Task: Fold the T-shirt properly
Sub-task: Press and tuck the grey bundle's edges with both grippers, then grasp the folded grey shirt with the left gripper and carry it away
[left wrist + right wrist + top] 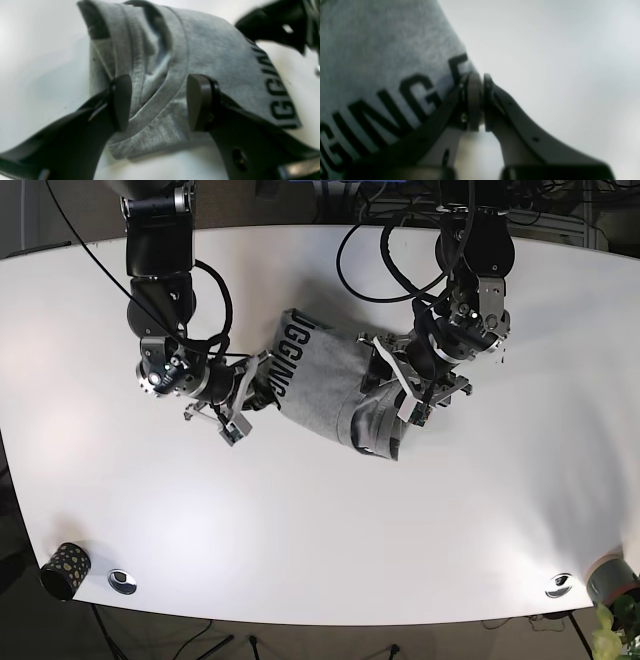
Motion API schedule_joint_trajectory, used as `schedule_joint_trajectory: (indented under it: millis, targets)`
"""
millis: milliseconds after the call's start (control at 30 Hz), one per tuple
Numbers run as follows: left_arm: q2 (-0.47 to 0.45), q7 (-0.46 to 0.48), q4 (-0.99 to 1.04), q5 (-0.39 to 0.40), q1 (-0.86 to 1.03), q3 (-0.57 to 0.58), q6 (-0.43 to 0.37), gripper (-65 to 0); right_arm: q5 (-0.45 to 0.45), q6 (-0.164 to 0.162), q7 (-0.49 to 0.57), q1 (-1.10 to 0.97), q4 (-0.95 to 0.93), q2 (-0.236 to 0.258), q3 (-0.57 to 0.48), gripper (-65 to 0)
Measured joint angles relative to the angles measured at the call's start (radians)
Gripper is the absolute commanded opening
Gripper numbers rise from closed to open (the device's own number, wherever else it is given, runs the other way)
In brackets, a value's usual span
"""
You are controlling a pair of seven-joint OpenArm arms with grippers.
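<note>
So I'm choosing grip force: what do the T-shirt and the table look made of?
T-shirt: looks like soft heathered grey jersey knit, matte, with a ribbed neckband and flat black printed letters. Table: a smooth white hard top, probably laminate or painted board, with a faint sheen. The exact material can't be confirmed.

- Two black arms are seen, looped with black cables.
- The left gripper point(158, 102) has dark rounded pads.
- The right gripper point(480, 100) shows small screw holes.

The right gripper point(480, 100), jaws nearly closed, sits at the printed edge of the grey T-shirt point(377, 57).
</note>
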State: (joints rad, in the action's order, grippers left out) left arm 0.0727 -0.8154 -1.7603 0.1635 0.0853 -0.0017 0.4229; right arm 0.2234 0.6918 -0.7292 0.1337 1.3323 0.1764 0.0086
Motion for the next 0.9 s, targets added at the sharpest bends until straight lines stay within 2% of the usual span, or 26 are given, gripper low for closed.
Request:
schedule_joint_trajectory:
  millis: [133, 300, 433, 600, 833, 900]
  targets:
    - [-0.004, 0.068, 0.12, -0.003, -0.021, 0.0, -0.025, -32.5, -0.003, -0.002, -0.003, -0.08, 0.098, 0.003, -0.003, -62.8]
    - [-0.076, 0.08, 0.243, 0.01, -0.106, 0.003, -0.02, -32.5, -0.002, -0.002, -0.003, -0.159, 0.188, 0.003, -0.051, -62.8]
    - [-0.134, 0.082, 0.25, 0.002, -0.154, -0.002, -0.027, -32.5, -0.003, 0.0, -0.004, -0.221, 0.243, 0.002, -0.087, -62.8]
    - [-0.17, 0.074, 0.222, 0.001, -0.216, 0.0, -0.027, -32.5, -0.008, -0.003, -0.004, -0.278, 0.307, 0.0, -0.181, -62.8]
    - [-0.184, -0.023, 0.054, 0.002, -0.233, -0.003, -0.029, -32.5, -0.014, 0.001, -0.009, -0.302, 0.323, -0.099, -0.334, -62.8]
    - [-0.17, -0.039, 0.009, -0.003, -0.223, -0.006, -0.031, -32.5, -0.013, 0.001, -0.006, -0.301, 0.325, -0.114, -0.366, -62.8]
